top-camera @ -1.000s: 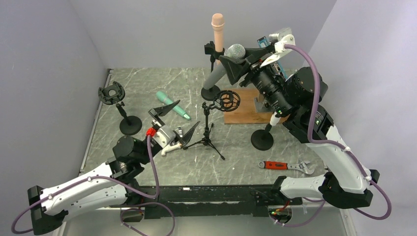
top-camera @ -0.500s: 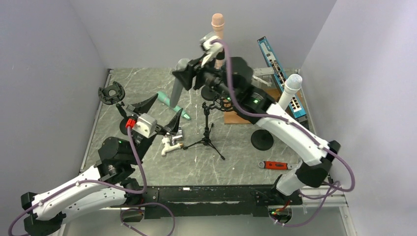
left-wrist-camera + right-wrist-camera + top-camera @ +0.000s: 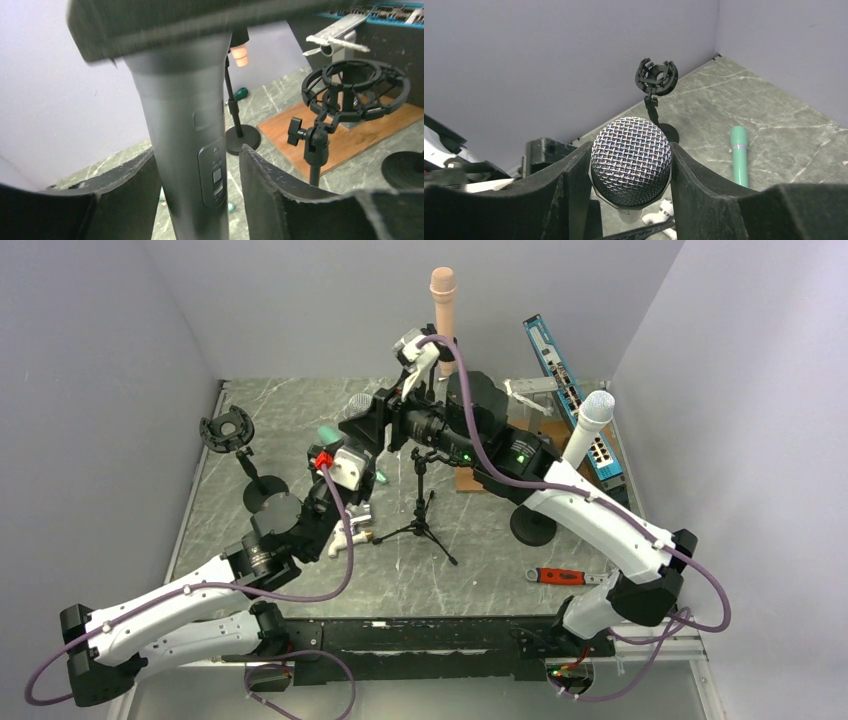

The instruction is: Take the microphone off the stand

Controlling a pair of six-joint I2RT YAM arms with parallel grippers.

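Observation:
The grey microphone (image 3: pixel 358 403) with a silver mesh head hangs upright in the air over the middle of the table, off any stand. My right gripper (image 3: pixel 364 422) is shut on its mesh head (image 3: pixel 631 160), both fingers pressed to the sides. My left gripper (image 3: pixel 350 443) reaches up from below and stands around the grey body (image 3: pixel 185 125). Its left finger touches the body and its right finger (image 3: pixel 260 170) is a small gap away. An empty black shock-mount stand (image 3: pixel 357 87) on a tripod (image 3: pixel 422 515) stands just to the right.
A pink microphone (image 3: pixel 443 300) on a stand is at the back, a white one (image 3: pixel 590 420) at the right. An empty stand (image 3: pixel 228 430) is at the left. A teal microphone (image 3: pixel 739 155), a wooden board (image 3: pixel 470 480), a wrench (image 3: pixel 585 578) and a white part (image 3: pixel 350 530) lie on the table.
My right arm has swung the grey microphone from the back right to the middle left. My left gripper has moved across to the microphone's body and its jaws have narrowed around it.

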